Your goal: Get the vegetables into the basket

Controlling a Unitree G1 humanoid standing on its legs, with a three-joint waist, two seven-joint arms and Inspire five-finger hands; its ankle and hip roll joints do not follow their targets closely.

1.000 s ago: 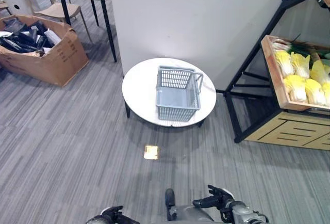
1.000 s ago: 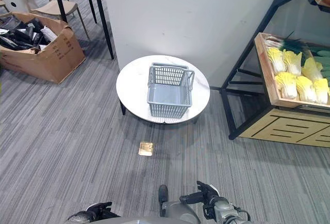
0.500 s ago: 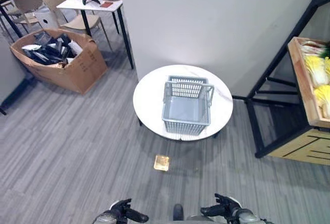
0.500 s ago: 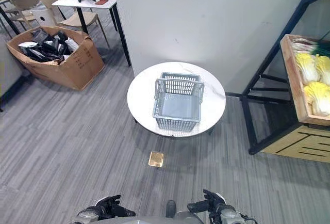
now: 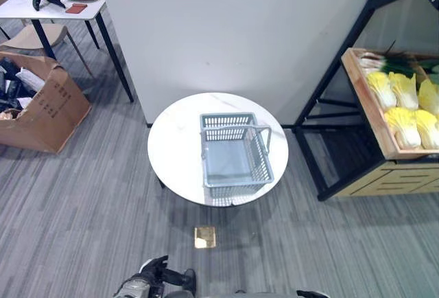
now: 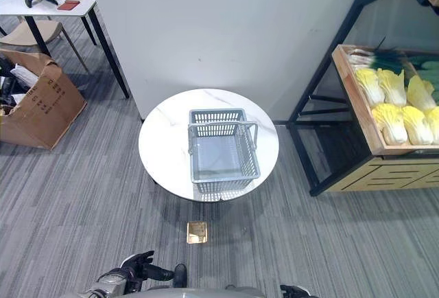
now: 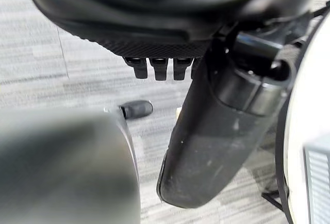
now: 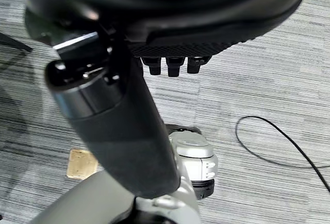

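Cardboard box (image 5: 31, 109) sits on the floor at the far left, under the edge of a white desk (image 5: 48, 6) loaded with small bits and pieces. Lower down, at the near edge, the left robot hand (image 6: 140, 268) hangs low over the carpet, its fingers spread open and holding nothing; its wrist view shows the fingertips reaching out past the palm with the thumb sticking out. A small square floor plate (image 5: 204, 237) lies on the carpet just in front of the round desk (image 5: 171, 147). On that desk stands the grey plastic basket (image 5: 234, 157), empty, its handle (image 5: 243, 130) raised across the middle. The right robot hand (image 8: 175, 64) is likewise empty, fingers spread open, thumb out.

Furthest right, well apart from the basket, a black-framed shelf (image 5: 343, 71) carries a wooden crate (image 5: 374, 116) with the vegetables: a row of pale yellow cabbages (image 5: 405, 106) and some green leafy stalks (image 5: 405, 63) behind them.

Nothing has been picked yet, so the job looks barely begun. If real, the cabbages would likely be fairly heavy, firm at the core but loose and easily bruised at the outer leaves, so a wrap around the thick lower body should hold better than a pinch on the leaf tips. The stalks are probably light and floppy, and are best taken near the base.
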